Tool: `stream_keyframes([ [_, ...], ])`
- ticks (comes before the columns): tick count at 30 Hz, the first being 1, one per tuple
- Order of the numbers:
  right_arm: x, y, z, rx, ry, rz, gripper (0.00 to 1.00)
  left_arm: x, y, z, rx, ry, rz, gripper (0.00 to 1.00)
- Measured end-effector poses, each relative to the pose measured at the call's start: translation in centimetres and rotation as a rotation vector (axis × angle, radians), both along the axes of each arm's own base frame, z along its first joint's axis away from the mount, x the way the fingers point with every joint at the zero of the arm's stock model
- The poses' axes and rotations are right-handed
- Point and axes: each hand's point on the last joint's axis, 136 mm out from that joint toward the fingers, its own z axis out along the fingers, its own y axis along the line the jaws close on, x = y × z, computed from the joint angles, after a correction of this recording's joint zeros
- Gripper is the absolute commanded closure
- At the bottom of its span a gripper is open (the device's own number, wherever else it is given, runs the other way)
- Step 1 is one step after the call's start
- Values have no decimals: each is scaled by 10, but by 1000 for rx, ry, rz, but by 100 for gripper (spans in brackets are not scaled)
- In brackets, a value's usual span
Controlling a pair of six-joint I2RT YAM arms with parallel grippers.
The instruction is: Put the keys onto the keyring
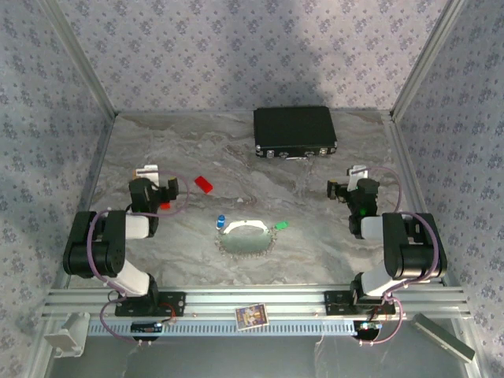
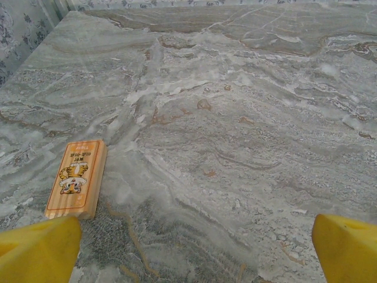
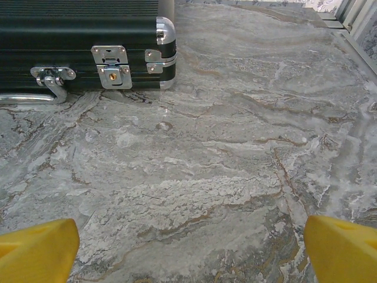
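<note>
The keyring [image 1: 246,253] lies on the tabletop [image 1: 315,236] a little before its middle, toward the near edge. Just beside the loop's far-left side lies one key [image 1: 221,222], and just beside its far-right side the other key [image 1: 279,227]; whether either touches the loop cannot be told. A small block [image 1: 204,183] lies behind and left of the keyring, just ahead of the left gripper [image 1: 175,189], which stands toward the left edge. The right gripper [image 1: 337,189] stands opposite, toward the right edge. A case [image 1: 295,131] lies at the far edge, right of centre, behind the right gripper. A card [image 1: 252,316] sits on the rail [image 1: 299,303] along the near edge, between the two arm bases.
</note>
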Motion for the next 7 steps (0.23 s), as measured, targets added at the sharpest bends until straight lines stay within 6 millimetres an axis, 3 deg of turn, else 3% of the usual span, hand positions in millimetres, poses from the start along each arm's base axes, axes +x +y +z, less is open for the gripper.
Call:
stream_keyframes([
  [7,0,0,0,0,0,-1,1,0,0,-1,0,5,0,0],
])
